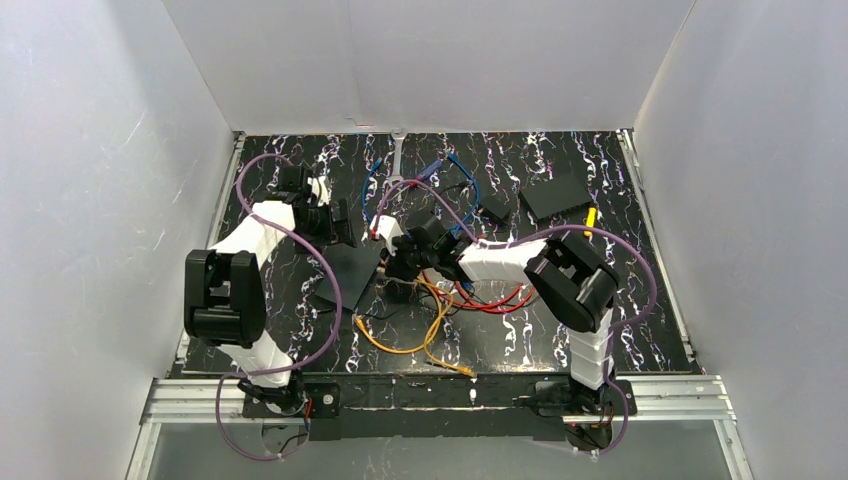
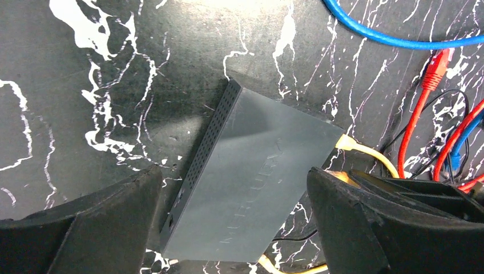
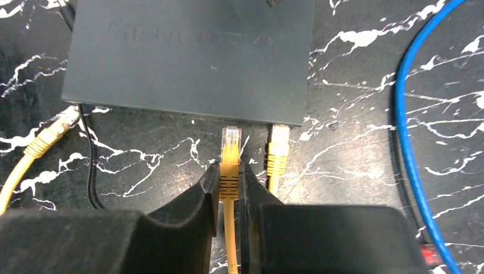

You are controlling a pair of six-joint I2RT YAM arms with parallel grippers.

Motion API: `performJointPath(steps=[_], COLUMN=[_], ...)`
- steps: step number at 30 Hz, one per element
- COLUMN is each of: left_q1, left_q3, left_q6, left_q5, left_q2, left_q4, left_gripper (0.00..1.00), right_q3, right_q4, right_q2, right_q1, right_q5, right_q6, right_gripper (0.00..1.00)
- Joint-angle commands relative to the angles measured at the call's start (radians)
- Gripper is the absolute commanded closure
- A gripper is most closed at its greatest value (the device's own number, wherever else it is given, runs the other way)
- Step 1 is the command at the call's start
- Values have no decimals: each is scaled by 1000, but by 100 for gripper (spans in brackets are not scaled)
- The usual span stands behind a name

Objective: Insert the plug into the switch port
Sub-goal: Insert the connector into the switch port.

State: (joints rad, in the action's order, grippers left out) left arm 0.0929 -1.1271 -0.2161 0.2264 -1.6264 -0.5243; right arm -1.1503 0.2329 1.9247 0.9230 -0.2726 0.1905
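The switch is a flat matte-black box lying on the marbled table; it shows as a dark slab in the top view. My right gripper is shut on the yellow plug. The plug's clear tip points at the switch's near edge and stands just short of it. A second yellow plug sits in that edge to the right. My left gripper is open wide, one finger on each side of the switch.
A loose yellow plug and a black wire lie by the switch's left corner. A blue cable runs along the right. Red cables and yellow cables tangle nearby. Farther back are a plain black slab and a small black block.
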Motion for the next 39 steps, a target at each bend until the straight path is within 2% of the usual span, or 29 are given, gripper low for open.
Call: performJointPath(steps=[1, 8, 20, 39], left_q1=[-2, -2, 17, 61], left_q3=[-41, -73, -87, -106], left_q6=[14, 18, 31, 57], left_q5=[78, 126, 111, 103], left_q2=[-27, -105, -186, -240], left_q4=[-13, -27, -64, -97], left_gripper=[4, 10, 15, 18], right_q3=[-47, -46, 11, -14], right_q4=[-4, 29, 180, 155], right_q2=[30, 59, 53, 83], right_q1=[-1, -1, 2, 30], right_q5=[2, 18, 90, 148], right_q6=[1, -20, -85, -62], right_gripper=[99, 99, 99, 99])
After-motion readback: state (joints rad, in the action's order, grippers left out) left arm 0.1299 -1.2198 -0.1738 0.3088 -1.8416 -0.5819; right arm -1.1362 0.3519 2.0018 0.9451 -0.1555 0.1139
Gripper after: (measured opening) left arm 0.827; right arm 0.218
